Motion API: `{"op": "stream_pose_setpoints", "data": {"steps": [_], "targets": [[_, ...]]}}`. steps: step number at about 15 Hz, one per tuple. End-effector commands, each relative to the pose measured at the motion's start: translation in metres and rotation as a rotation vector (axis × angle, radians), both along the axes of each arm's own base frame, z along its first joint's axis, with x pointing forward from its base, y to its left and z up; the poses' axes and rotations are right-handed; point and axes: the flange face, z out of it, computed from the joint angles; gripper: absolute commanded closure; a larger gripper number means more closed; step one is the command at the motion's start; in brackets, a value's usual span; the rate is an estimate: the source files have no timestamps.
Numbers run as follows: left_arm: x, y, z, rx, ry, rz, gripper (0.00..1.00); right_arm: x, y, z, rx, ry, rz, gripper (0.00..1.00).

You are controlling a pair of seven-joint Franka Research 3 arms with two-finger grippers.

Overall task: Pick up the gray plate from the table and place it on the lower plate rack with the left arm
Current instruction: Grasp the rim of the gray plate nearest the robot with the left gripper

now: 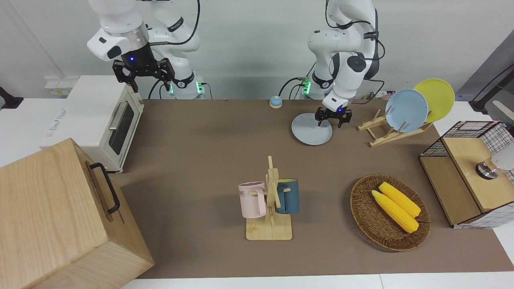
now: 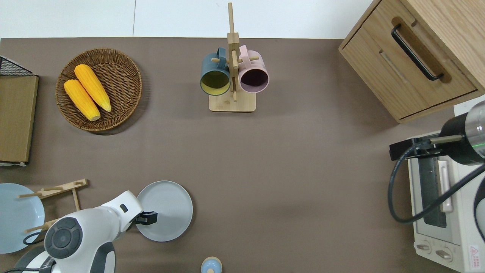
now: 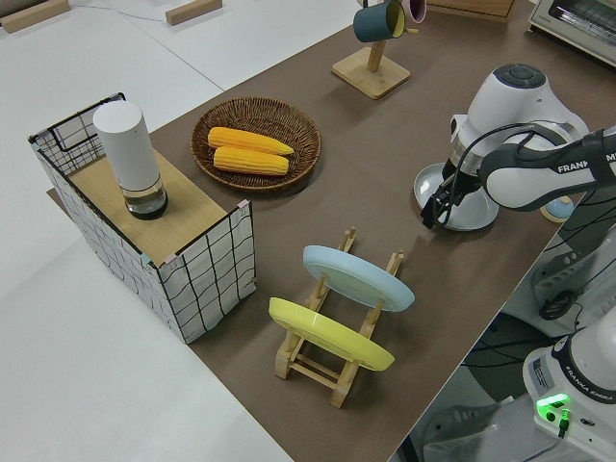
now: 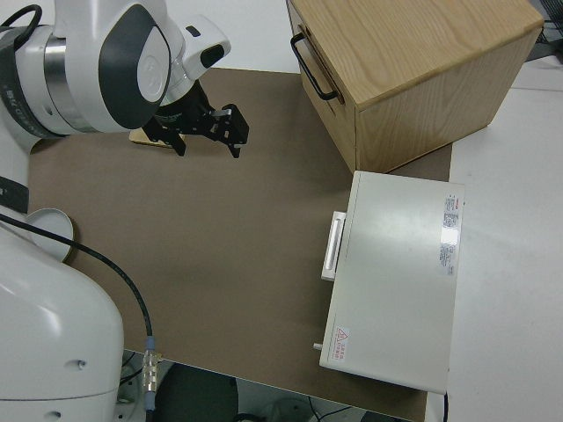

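Observation:
The gray plate [image 1: 311, 130] [image 2: 166, 208] [image 3: 472, 197] lies flat on the brown table [image 1: 200, 140], close to the robots. My left gripper [image 1: 333, 119] [image 2: 147, 218] [image 3: 438, 214] is low at the plate's rim, on the side toward the lower plate rack, open with nothing held. The light-wood lower plate rack [image 1: 395, 136] [image 2: 60, 188] [image 3: 332, 371] stands beside the plate toward the left arm's end. It holds a sky-blue plate [image 1: 406, 110] and a yellow plate [image 1: 437, 98] in its upper slots. My right gripper [image 1: 142, 74] [image 4: 207, 127] is parked, open.
A mug stand [image 1: 270, 200] with a pink and a blue mug stands mid-table. A wicker basket [image 1: 363, 212] holds two corn cobs. A wire-sided shelf [image 1: 470, 172], a white toaster oven [image 1: 100, 120], a wooden cabinet [image 1: 60, 216] and a small blue knob [image 1: 275, 102] are also on the table.

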Motion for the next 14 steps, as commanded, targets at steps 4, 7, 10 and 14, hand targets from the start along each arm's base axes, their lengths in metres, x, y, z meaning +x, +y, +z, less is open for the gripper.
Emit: {"op": "stream_pose_setpoints", "data": {"steps": [4, 7, 10, 14], "targets": [[-0.005, -0.015, -0.019, -0.010, -0.006, 0.016, 0.01, -0.002, 0.000, 0.003, 0.006, 0.007, -0.002, 0.011], [-0.005, -0.015, -0.024, -0.010, 0.000, 0.017, 0.19, -0.002, 0.000, 0.003, 0.006, 0.007, -0.002, 0.011], [-0.005, -0.015, -0.024, -0.009, 0.002, 0.017, 0.56, -0.002, 0.000, 0.003, 0.006, 0.007, 0.000, 0.013], [-0.005, -0.015, -0.024, -0.009, 0.002, 0.015, 1.00, -0.002, 0.000, 0.003, 0.006, 0.007, -0.002, 0.011]]}}
